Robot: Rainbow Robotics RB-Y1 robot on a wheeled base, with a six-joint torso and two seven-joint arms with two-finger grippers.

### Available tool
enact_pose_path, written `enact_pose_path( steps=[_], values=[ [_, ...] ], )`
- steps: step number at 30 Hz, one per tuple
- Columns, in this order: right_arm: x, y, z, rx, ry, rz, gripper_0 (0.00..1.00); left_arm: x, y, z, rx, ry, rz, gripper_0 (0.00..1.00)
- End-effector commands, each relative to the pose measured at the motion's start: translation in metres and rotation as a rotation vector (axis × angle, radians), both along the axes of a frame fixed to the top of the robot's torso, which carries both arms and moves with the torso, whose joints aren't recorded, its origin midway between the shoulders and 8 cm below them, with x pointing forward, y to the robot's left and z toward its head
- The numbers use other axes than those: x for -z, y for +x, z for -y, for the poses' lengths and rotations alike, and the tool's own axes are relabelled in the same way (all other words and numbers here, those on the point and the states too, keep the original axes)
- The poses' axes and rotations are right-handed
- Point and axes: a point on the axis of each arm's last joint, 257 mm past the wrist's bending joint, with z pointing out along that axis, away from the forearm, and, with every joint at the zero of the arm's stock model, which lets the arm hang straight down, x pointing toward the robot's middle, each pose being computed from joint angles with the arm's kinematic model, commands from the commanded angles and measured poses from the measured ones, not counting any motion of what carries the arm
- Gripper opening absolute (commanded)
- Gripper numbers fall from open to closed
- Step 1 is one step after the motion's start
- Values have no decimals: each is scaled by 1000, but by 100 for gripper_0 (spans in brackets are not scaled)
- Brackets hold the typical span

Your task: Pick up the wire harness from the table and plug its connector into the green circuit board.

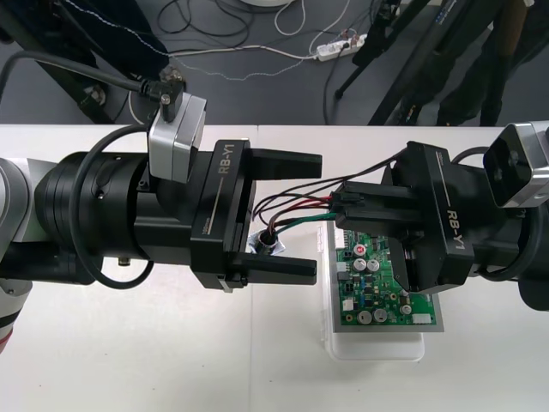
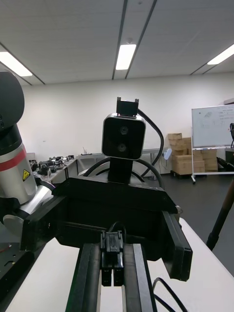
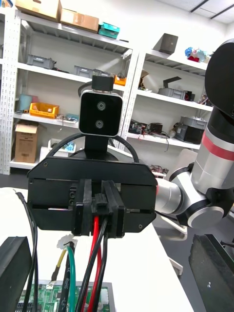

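Observation:
My right gripper (image 1: 347, 206) comes in from the right above the far end of the green circuit board (image 1: 377, 287) and is shut on the harness's black plug (image 2: 112, 246). The board sits on a white base (image 1: 377, 350). Red, black and green wires (image 1: 292, 215) run left from the plug to the round metal socket (image 1: 270, 243), which sits low between the fingers of my left gripper (image 1: 316, 215). My left gripper is open, facing the right gripper, with a finger (image 1: 287, 161) on each side of the wires. In the left wrist view the wires (image 3: 95, 253) hang from the right gripper (image 3: 97, 204) over the board (image 3: 53, 297).
The table's far edge (image 1: 343, 129) runs just behind both grippers, with dark floor, loose cables and stand legs (image 1: 386, 77) beyond it. Both arms crowd the table's middle. The white base reaches toward the near edge.

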Motion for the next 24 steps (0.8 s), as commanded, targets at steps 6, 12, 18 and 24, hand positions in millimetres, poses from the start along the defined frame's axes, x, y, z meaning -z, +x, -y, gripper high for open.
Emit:
enact_pose_path(
  steps=[6,12,18,24],
  values=[
    [-9,-18,-6,-31,33,47,0,-18,4,-3,-30,-4,99,95],
    [-9,-18,-6,-33,32,47,0,-24,-2,1,-5,-15,84,95],
    [-9,-18,-6,-33,32,47,0,-32,-4,5,8,-28,85,95],
    [-9,-18,-6,-33,32,47,0,-33,-5,8,14,-17,90,95]
  ],
)
